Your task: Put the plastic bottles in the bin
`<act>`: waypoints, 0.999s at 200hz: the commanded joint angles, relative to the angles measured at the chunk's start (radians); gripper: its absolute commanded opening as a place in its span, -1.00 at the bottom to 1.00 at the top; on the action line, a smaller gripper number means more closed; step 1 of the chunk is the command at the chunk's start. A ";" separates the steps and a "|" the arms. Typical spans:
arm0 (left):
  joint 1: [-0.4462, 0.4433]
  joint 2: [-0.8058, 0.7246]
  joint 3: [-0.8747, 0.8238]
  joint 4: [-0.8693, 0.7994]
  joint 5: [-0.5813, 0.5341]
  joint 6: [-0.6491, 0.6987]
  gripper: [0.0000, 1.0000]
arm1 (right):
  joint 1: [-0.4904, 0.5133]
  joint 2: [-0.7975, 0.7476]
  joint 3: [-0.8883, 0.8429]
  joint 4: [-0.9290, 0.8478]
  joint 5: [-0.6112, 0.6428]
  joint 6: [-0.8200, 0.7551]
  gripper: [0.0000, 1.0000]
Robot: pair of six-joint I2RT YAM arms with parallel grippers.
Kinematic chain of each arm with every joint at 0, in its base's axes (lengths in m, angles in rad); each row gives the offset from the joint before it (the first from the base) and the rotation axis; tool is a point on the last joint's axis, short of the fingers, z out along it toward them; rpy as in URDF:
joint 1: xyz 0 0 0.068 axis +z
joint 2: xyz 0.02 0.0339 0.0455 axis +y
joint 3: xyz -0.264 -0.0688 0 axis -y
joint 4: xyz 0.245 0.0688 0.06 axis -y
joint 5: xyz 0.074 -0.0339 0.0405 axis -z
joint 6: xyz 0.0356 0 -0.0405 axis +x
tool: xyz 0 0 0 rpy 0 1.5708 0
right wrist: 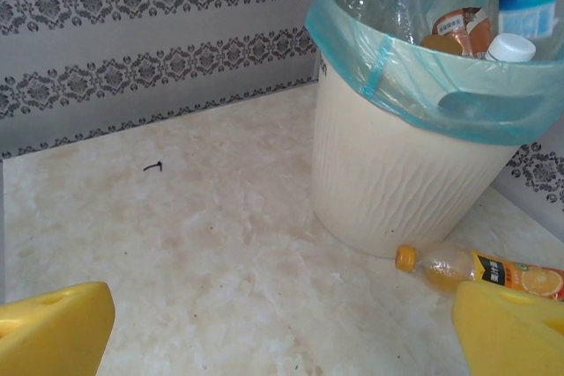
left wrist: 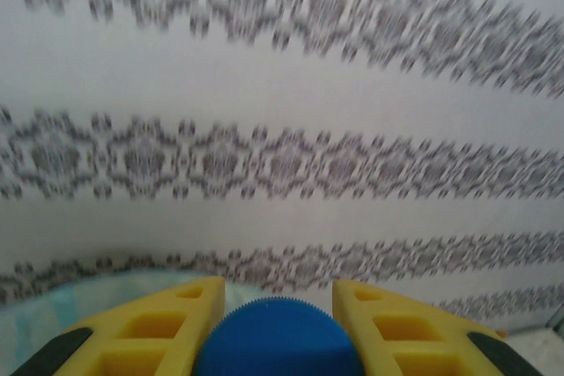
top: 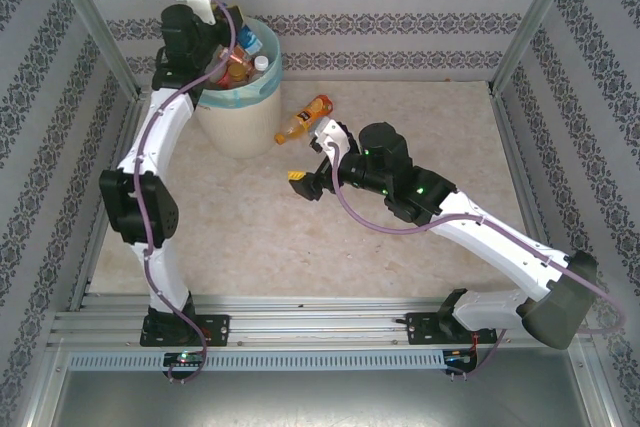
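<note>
Left gripper (left wrist: 278, 292) is clamping a blue-capped bottle (left wrist: 278, 341), apparently over the bin (top: 235, 125); right gripper (right wrist: 282, 332) is gaping wide.

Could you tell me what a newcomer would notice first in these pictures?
The round cream wastebasket lined with a teal bag, at the far left, holds several bottles. The left hand grips a blue-capped plastic bottle above it, and an orange plastic bottle lies at its base.

A: Top camera hangs high over the near edge, looking down across the whole table (top: 250, 237).
B: Right wrist rides low and close, facing the bin (right wrist: 388, 182) and orange bottle (right wrist: 476, 270), both shared with the top view. Left wrist, tight behind a blue-capped bottle (left wrist: 278, 341), faces the wall (left wrist: 282, 85).
</note>
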 commanded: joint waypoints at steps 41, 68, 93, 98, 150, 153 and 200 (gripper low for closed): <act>0.008 0.108 0.073 -0.124 -0.010 0.112 -1.00 | 0.021 -0.040 0.004 -0.036 0.050 -0.006 0.96; 0.005 0.142 0.106 -0.225 -0.051 0.168 -1.00 | 0.024 -0.035 -0.001 -0.042 0.055 -0.005 0.96; 0.005 0.194 0.167 -0.324 -0.056 0.190 -1.00 | 0.027 -0.018 0.009 -0.048 0.055 -0.013 0.96; 0.005 0.207 0.184 -0.347 -0.053 0.190 -1.00 | 0.028 -0.013 0.012 -0.051 0.055 -0.015 0.96; 0.006 0.287 0.228 -0.418 -0.029 0.153 -1.00 | 0.040 0.024 0.047 -0.077 0.049 -0.036 0.95; 0.007 0.289 0.227 -0.417 -0.029 0.153 -1.00 | 0.042 0.024 0.048 -0.081 0.050 -0.039 0.95; 0.023 0.301 0.154 -0.342 -0.005 0.114 -1.00 | 0.050 0.024 0.043 -0.099 0.063 -0.046 0.96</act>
